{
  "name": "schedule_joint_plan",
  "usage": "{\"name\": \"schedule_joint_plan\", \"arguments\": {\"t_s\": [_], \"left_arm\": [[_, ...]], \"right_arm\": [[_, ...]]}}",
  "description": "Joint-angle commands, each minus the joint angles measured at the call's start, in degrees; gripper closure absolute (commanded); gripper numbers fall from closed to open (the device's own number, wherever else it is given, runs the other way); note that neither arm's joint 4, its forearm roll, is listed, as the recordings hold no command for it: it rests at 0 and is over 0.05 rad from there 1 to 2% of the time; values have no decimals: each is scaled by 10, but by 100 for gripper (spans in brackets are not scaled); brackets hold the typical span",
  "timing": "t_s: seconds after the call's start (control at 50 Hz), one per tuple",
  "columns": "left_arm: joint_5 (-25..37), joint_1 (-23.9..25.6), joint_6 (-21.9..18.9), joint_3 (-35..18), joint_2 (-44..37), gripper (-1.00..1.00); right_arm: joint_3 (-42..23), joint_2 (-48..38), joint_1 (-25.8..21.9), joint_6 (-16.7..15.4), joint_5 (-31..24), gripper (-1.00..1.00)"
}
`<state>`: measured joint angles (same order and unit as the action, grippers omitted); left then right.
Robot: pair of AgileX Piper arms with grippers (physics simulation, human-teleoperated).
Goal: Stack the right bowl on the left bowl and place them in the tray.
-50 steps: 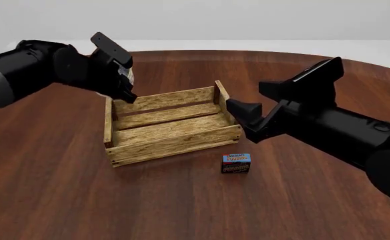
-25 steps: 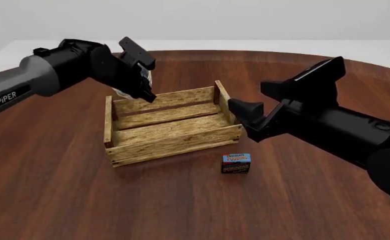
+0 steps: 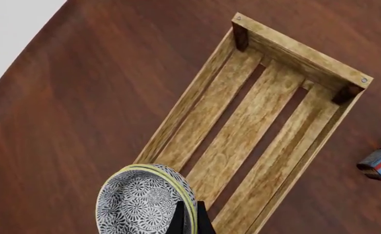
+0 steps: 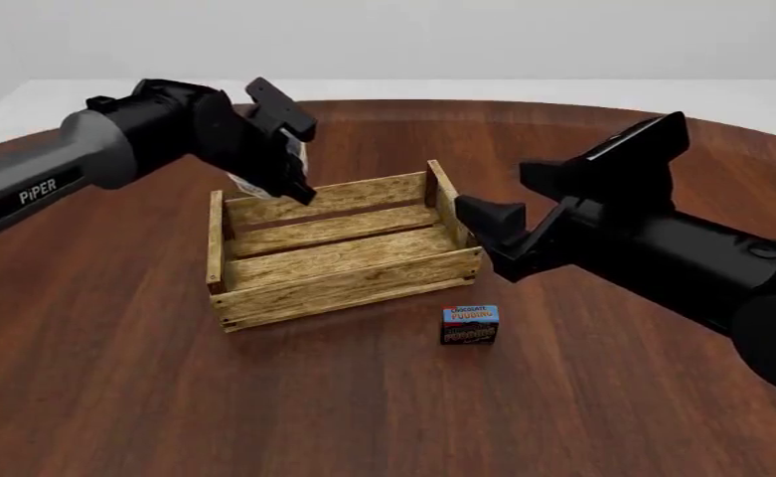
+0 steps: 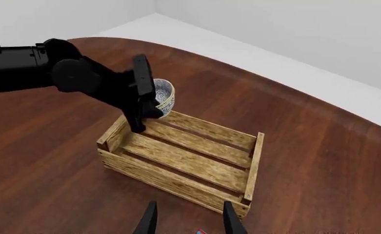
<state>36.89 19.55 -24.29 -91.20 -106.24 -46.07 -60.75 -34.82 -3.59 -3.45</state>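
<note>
The stacked bowls [image 3: 146, 201], tipped on edge, hang clamped by the rim in the left gripper [image 4: 285, 159], above the tray's [image 4: 339, 250] far left corner. Since a second ago, that arm has carried them rightward from beyond the corner. The right gripper [image 5: 186, 219] has stayed beside the tray's right end, fingers apart, holding nothing. A pudding box [image 4: 470, 324] stays on the desk [image 4: 122, 378].

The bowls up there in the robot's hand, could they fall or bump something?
Maybe. The left gripper pinches the stacked bowls only at one rim edge, and they hang tilted on their side, so they might slip or land crooked. They hover over the tray's far wall, not its floor, so lowering now could hit the slats. The right gripper waits open near the tray's other end, and the pudding box sits close.
</note>
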Motion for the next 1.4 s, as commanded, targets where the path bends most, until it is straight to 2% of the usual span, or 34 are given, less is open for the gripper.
{"name": "schedule_joint_plan", "arguments": {"t_s": [0.02, 0.4, 0.5, 0.98, 1.4], "left_arm": [[-13, -9, 18, 6, 12, 100], [13, 18, 19, -73, -77, 100], [36, 21, 25, -112, -106, 100], [51, 28, 40, -150, -166, 100], [52, 42, 53, -154, -192, 100]], "right_arm": [[0, 2, -3, 0, 0, -100], [1, 4, -4, -1, -1, -100], [0, 3, -5, -1, -1, -100], [0, 6, -5, -1, -4, -100], [0, 8, -5, -1, -5, -100]]}}
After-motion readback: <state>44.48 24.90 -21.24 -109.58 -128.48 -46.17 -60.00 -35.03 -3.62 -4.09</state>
